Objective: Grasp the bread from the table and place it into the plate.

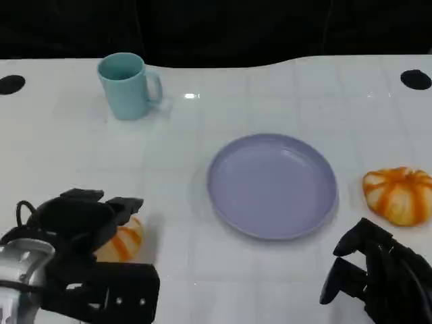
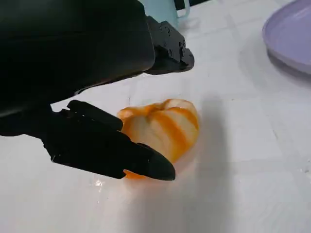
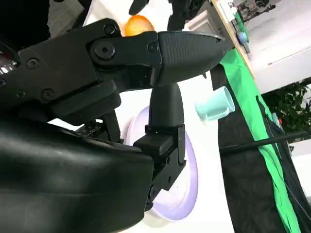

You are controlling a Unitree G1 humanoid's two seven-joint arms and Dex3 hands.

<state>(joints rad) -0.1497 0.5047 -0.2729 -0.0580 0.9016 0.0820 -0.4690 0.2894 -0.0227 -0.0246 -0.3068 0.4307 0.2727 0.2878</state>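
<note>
An orange-striped bread (image 1: 123,241) lies on the white table at the lower left, left of the lilac plate (image 1: 233,155). My left hand (image 1: 86,219) hovers over it with fingers apart. In the left wrist view the bread (image 2: 165,125) sits on the table between one lower finger (image 2: 116,153) and the upper fingers (image 2: 167,46); the lower finger reaches its near side and the upper ones stay clear. My right hand (image 1: 378,270) is low at the front right, holding nothing. A second striped bread (image 1: 399,194) lies right of the plate.
A teal mug (image 1: 127,84) stands at the back left. The plate's rim (image 2: 291,34) is some way from the bread. In the right wrist view my right hand (image 3: 121,63) points across the plate (image 3: 187,194) toward the mug (image 3: 214,104).
</note>
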